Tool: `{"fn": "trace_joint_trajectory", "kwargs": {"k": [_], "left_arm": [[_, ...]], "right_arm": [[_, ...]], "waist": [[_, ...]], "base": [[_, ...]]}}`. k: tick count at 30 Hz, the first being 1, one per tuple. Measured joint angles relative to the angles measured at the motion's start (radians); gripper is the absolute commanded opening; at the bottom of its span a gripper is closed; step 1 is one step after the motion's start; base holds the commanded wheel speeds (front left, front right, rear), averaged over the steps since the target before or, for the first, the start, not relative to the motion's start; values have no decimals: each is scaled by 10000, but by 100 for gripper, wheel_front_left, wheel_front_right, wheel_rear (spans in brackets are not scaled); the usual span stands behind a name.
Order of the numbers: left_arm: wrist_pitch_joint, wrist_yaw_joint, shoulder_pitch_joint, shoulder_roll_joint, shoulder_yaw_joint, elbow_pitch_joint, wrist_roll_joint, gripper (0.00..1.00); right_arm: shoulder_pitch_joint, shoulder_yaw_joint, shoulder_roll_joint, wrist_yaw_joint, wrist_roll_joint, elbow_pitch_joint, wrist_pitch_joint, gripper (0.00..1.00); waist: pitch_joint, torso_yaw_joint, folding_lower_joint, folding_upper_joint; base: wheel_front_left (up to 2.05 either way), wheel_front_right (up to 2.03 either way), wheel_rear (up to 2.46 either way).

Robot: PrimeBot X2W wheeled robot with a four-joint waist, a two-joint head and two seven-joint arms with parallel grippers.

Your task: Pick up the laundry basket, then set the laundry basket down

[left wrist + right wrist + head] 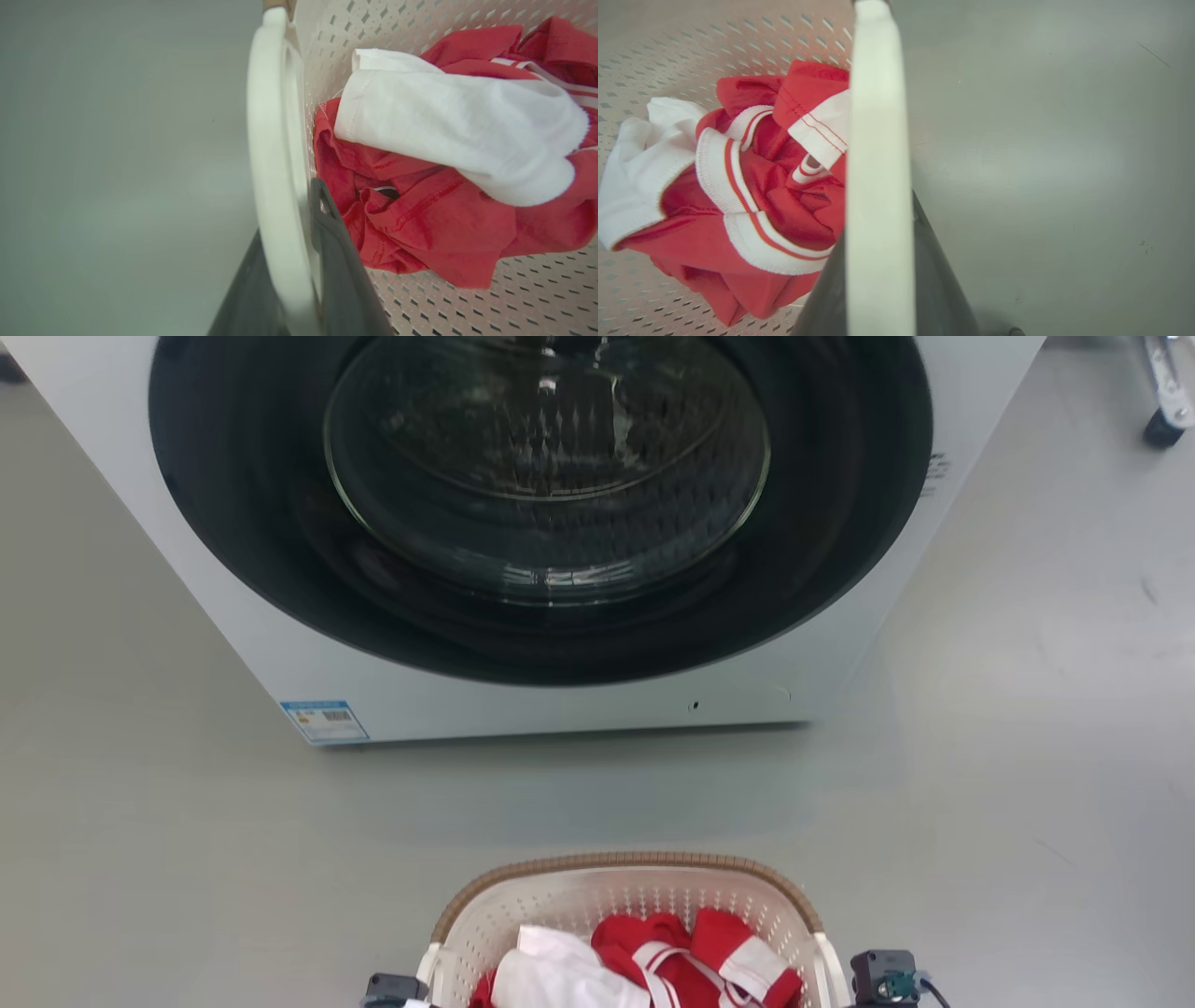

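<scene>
The laundry basket (625, 864) is cream-white and perforated with a brown woven rim, and it sits at the bottom centre of the head view. In the left wrist view my left gripper (289, 210) is shut on the basket's white side handle (273, 140), with one dark finger on each side of it. My right gripper (878, 214) is shut the same way on the other white handle (878, 116). Dark wrist parts flank the basket at the left (392, 989) and right (885, 976). Whether the basket touches the floor I cannot tell.
Red and white clothes (653, 961) lie inside the basket. A white front-loading washer (560, 709) with a dark round glass door (551, 476) stands just beyond it, door shut. Grey floor (1027, 756) lies all around. A metal leg with a black foot (1165, 425) shows at the top right.
</scene>
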Motion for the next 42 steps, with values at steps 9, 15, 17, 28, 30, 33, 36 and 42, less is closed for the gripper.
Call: {"fn": "trace_joint_trajectory", "kwargs": {"k": [9, 15, 17, 28, 30, 33, 36, 42], "left_arm": [[410, -92, 501, 4, -221, 132, -27, 0], [633, -102, 850, 8, -320, 159, -71, 0], [700, -138, 863, 4, -343, 159, -71, 0], [800, -165, 879, 8, -410, 148, -132, 0], [800, -163, 892, 12, -435, 146, -142, 0], [802, -146, 916, 15, -479, 142, -144, 0], [830, -142, 951, 17, -512, 140, -161, 0], [848, -94, 976, 17, -543, 138, -207, 0]], "right_arm": [[616, 453, 12, -13, 554, -23, 466, 0], [927, 727, 13, -13, 836, 23, 663, 0], [973, 780, 19, -13, 951, 71, 694, 0], [917, 1066, 19, -13, 1298, 190, 729, 0], [915, 1120, 19, -13, 1344, 198, 729, 0], [912, 1198, 17, -13, 1421, 213, 725, 0], [911, 1290, 17, -13, 1515, 234, 717, 0], [892, 1467, 17, -13, 1691, 299, 702, 0]], "waist": [[-1072, -119, 0, 0], [-1688, -210, 0, 0], [-1805, -235, 0, 1], [-1956, -270, 2, 1], [-1966, -267, 2, 1], [-1974, -265, 2, 2], [-1980, -262, 1, 2], [-1981, -257, 2, 2]], "base": [[0, 0, 0], [0, 0, 0], [0, 0, 0], [0, 0, 0], [0, 0, 0], [0, 0, 0], [0, 0, 0], [0, 0, 0]]}}
